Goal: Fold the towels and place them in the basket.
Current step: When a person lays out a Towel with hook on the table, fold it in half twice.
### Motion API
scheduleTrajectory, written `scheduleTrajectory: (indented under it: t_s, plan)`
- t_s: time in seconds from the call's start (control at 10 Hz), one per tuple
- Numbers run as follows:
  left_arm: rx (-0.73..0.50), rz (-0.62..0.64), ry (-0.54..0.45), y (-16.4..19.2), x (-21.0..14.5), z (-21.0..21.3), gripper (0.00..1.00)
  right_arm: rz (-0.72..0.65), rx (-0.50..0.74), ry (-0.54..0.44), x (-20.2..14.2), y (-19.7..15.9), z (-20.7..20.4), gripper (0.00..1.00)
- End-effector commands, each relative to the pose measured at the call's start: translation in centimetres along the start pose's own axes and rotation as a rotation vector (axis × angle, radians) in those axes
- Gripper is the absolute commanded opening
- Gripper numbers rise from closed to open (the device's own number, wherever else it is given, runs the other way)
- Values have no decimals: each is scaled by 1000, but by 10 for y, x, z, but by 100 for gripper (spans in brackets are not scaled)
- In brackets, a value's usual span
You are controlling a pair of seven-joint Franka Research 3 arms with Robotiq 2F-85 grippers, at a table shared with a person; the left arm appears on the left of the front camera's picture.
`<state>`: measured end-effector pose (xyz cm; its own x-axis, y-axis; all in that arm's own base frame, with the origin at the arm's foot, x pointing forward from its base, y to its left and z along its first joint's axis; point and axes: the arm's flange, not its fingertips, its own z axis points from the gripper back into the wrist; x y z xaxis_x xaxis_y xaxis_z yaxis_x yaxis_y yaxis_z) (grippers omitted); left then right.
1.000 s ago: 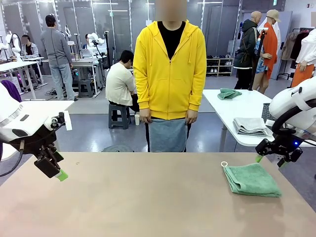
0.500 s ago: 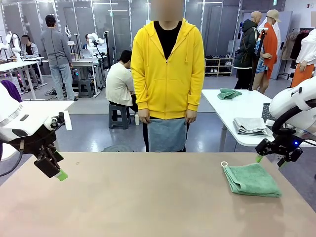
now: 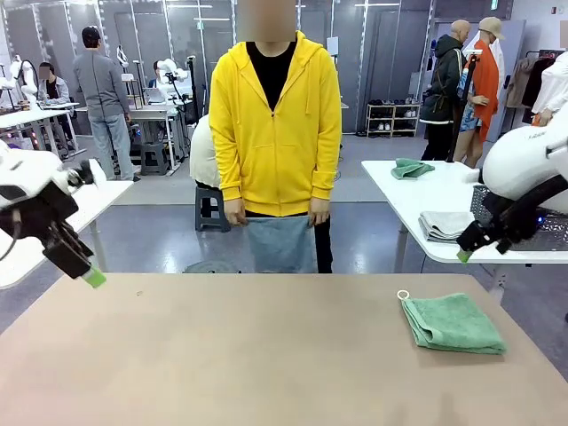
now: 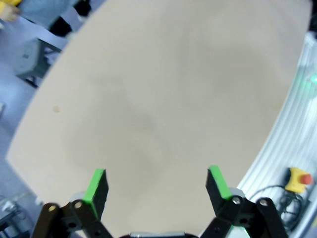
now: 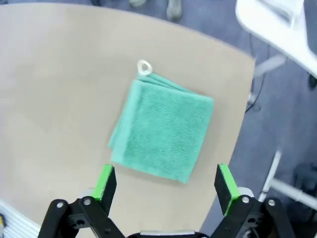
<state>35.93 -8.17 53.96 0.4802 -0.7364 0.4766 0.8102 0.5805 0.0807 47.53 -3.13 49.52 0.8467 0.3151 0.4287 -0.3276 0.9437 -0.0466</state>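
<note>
Green towel [image 3: 452, 323] folded, unmoved on table [image 3: 222, 355]; left arm [image 3: 27, 177] and right arm [image 3: 528, 164] higher than before, jaws spread, empty.

We count several towels, among them: green towel [image 3: 453, 323] on one bench [image 3: 222, 355], grey-blue towel [image 3: 282, 247] held by one person [image 3: 275, 124]. Two robot hands: left hand [image 4: 156, 172], right hand [image 5: 165, 169].

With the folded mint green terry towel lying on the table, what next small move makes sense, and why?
Probably lower the right end effector toward the folded mint green terry towel: its open jaws point straight at the towel, which lies free on the tan table, while the left end effector hangs open over bare tabletop.
</note>
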Motion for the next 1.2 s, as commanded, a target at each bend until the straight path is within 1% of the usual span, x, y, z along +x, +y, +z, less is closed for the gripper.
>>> scheduleTrajectory:
  t_s: [0.0,0.1,0.2,0.3,0.4,0.6,0.7,0.9,1.0,1.1]
  plan:
    - [5,66,-12,0,-12,20,100,157,0,-88,-16,44,33,100]
    - [25,96,-24,5,-21,21,100,247,-15,-126,-22,71,52,100]
    - [9,110,-41,12,-28,17,100,324,25,-135,-29,93,65,100]
    - [22,129,-52,17,-33,13,100,381,60,-135,-37,109,75,100]
    - [21,138,-71,20,-39,11,100,418,97,-155,-47,121,83,100]
    - [13,151,-71,25,-53,6,100,420,140,-214,-62,128,97,100]
    - [16,132,-75,26,-59,6,100,406,177,-208,-64,125,98,100]
    - [29,107,-127,25,-60,14,100,376,201,-198,-60,118,97,100]
    - [11,155,-61,29,-56,7,100,392,143,-202,-61,129,101,100]
    - [11,155,-61,29,-56,7,100,392,143,-202,-61,129,101,100]
